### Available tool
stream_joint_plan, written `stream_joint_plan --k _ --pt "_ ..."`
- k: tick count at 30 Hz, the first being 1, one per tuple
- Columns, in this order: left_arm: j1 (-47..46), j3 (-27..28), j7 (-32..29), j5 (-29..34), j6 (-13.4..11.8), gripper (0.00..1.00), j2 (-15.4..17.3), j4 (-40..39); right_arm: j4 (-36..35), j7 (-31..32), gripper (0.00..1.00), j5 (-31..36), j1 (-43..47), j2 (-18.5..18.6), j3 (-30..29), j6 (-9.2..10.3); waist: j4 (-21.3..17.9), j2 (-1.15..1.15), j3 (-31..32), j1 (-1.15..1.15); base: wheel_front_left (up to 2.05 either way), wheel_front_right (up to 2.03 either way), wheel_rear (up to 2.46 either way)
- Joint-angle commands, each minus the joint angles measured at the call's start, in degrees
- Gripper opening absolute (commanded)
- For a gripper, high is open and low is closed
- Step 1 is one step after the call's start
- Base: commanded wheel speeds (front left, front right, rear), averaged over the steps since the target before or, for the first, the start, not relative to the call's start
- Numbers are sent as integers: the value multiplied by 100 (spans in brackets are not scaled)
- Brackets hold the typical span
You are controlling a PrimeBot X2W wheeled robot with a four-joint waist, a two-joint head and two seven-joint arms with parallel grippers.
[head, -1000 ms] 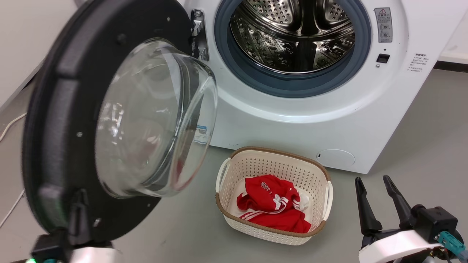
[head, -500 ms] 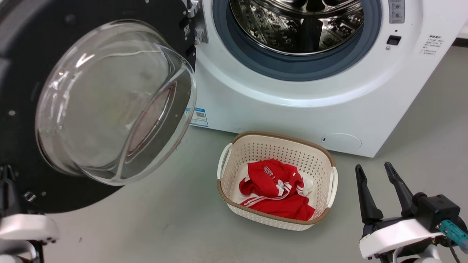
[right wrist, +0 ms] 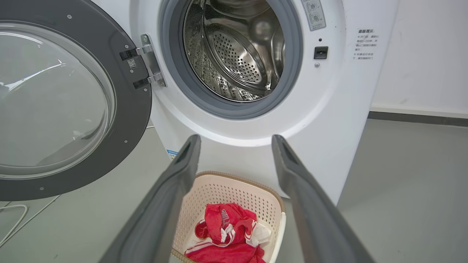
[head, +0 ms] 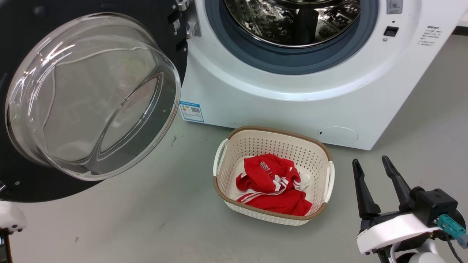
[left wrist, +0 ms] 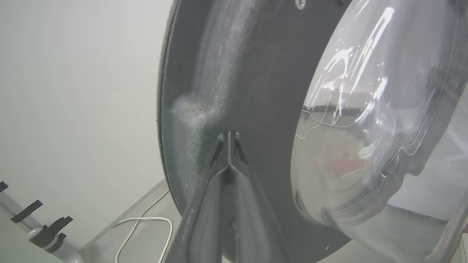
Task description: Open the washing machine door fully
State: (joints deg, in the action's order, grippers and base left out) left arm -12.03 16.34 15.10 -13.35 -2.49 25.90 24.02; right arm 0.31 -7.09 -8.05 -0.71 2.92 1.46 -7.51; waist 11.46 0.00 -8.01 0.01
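Observation:
The washing machine door (head: 87, 95), a black disc with a clear domed glass bowl, stands swung out to the left of the white washing machine (head: 274, 102), hinged at its left side. The steel drum (head: 292, 18) and grey-blue ring are exposed. In the left wrist view my left gripper (left wrist: 229, 137) is shut, its tips against the black inner face of the door (left wrist: 248, 73) beside the glass, with nothing between the fingers. My right gripper (head: 369, 159) is open over the floor at the lower right, apart from the machine (right wrist: 329, 109) and the door (right wrist: 55, 102).
A cream basket (head: 274, 130) holding a red garment (head: 270, 182) sits on the grey floor in front of the machine, left of my right gripper (right wrist: 237, 138). A white cable (left wrist: 146, 223) lies on the floor by the wall behind the door.
The door has swung wider to the left, uncovering the blue label. My left gripper has gone with it toward the head view's lower-left corner. The camera has shifted too. The right gripper stays put.

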Motion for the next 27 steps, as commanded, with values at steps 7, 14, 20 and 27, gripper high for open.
stream_joint_plan --k 7,14,20,27 --pt "465 320 11 208 102 0 -350 -358 120 -128 100 -96 13 -9 34 3 -169 0 229 -1 0 0 0" --pt "1424 457 11 410 -51 0 -1434 -1593 259 -254 100 -160 123 -9 45 4 -284 0 503 -1 0 0 0" --pt "2107 72 11 563 43 100 -2155 -2292 327 -292 100 -195 204 -9 58 3 -362 0 740 -1 0 0 0" --pt "2349 -517 11 781 -10 100 -2278 -2563 241 -273 100 -131 234 -9 70 4 -501 0 849 -1 0 0 0"
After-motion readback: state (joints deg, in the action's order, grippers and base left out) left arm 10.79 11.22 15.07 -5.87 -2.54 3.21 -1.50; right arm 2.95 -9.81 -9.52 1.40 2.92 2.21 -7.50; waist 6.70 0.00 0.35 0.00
